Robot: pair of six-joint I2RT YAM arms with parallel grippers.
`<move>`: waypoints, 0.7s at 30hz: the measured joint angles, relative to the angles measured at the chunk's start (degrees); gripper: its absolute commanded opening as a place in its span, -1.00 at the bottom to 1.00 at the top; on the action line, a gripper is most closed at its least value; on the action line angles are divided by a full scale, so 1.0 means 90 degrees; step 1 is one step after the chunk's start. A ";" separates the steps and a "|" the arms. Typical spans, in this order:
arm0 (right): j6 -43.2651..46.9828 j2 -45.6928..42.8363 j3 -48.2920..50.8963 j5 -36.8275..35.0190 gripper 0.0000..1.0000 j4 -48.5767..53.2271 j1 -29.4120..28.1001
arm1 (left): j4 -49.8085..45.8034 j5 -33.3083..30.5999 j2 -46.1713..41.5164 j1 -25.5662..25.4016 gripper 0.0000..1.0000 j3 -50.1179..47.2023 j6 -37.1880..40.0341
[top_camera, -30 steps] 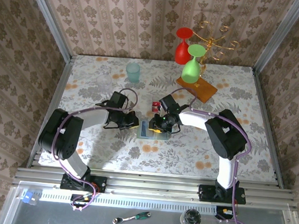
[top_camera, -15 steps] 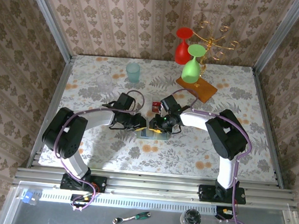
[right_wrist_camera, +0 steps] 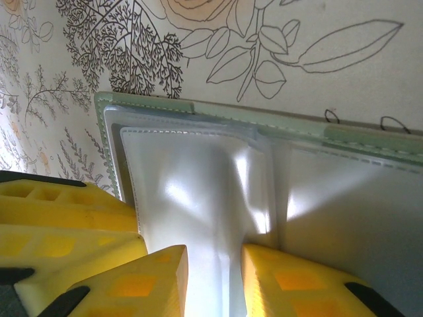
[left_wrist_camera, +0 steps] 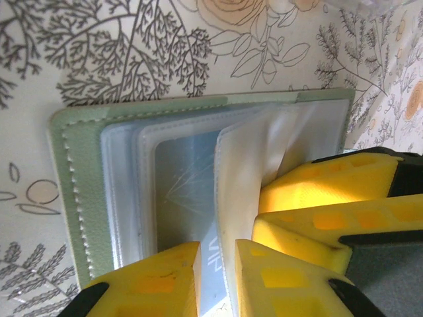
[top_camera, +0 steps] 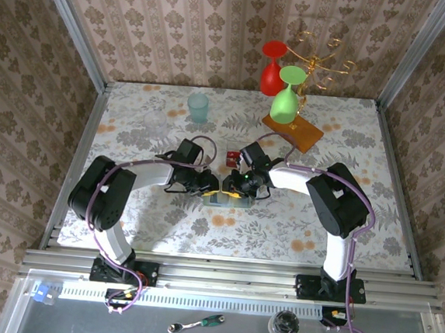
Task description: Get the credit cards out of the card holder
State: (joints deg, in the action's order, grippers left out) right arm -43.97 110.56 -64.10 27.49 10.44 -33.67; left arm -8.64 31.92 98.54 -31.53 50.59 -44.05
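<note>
The left gripper (left_wrist_camera: 218, 277) has moved right onto the stitched grey-green card holder (left_wrist_camera: 79, 198), over the glossy blue card (left_wrist_camera: 185, 191); I cannot tell its grip. The right gripper (right_wrist_camera: 215, 277) is part open over a floppy clear sleeve (right_wrist_camera: 198, 198).

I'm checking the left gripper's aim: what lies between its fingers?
In the left wrist view, the blue card, lying in the open card holder, runs between the fingers of the left gripper.

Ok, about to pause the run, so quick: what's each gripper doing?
Left gripper: jaws narrowly apart at the blue card; a grip cannot be told.
Right gripper: part open at a clear sleeve of the card holder.
</note>
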 measured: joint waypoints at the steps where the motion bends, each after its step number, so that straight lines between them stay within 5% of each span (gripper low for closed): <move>1: 0.0000 -0.0002 0.0000 0.0000 -0.39 0.0000 0.0000 | 0.0015 0.0012 0.0005 0.0000 -0.58 0.0012 -0.0015; 21: 0.0053 -0.0981 0.0350 -0.0146 -0.39 0.0226 0.0330 | 0.0104 0.0063 0.0015 -0.0306 -0.63 0.0474 -0.0160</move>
State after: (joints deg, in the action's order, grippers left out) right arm -43.48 101.73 -60.95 26.17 12.47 -30.70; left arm -7.70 32.49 98.67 -34.28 54.85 -45.50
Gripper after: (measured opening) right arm 0.306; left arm 0.185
